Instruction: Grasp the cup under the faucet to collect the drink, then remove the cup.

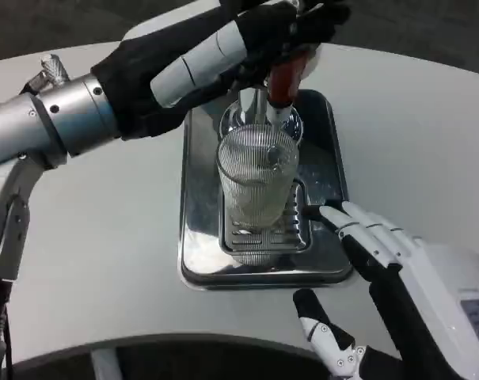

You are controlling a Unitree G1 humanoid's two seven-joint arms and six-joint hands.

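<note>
While the ribbed cup [256,184] sits on the drip tray [198,237] under the faucet [280,83], the left hand [259,39] reaches over the faucet (grip on the lever unclear). Right hand [397,261] waits released beside the tray; filling looks underway, and next comes grasping the cup.

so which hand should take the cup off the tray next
Probably the right hand: it is open beside the cup, fingers pointing toward it. The left hand is up at the faucet's red lever.
</note>
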